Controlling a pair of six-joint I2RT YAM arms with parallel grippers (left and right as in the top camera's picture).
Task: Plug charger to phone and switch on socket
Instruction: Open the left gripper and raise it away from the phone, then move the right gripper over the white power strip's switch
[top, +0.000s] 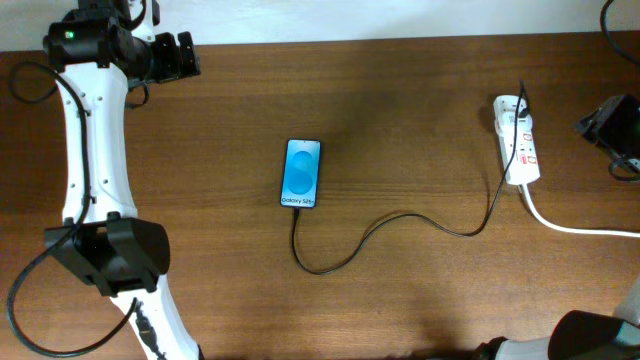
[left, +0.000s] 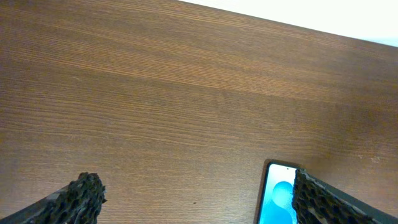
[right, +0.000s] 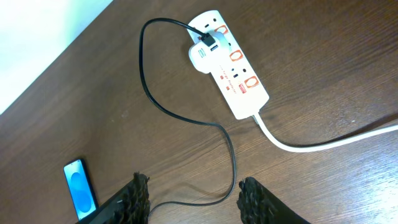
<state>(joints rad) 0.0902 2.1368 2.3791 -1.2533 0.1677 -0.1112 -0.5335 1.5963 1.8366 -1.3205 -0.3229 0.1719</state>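
The phone (top: 301, 173) lies flat mid-table, blue screen lit; it also shows in the left wrist view (left: 278, 199) and the right wrist view (right: 80, 187). The black charger cable (top: 400, 222) runs from the phone's near end in a loop to the white socket strip (top: 518, 138) at the right; its tip sits at the phone's bottom edge. In the right wrist view the cable (right: 186, 118) leaves an adapter on the socket (right: 230, 61). My left gripper (left: 193, 199) is open and empty at the far left. My right gripper (right: 194, 198) is open and empty, right of the socket.
The socket's thick white cord (top: 575, 225) trails to the right edge. The left arm's base (top: 105, 255) stands at the front left. The table's far edge (top: 400, 40) meets a white wall.
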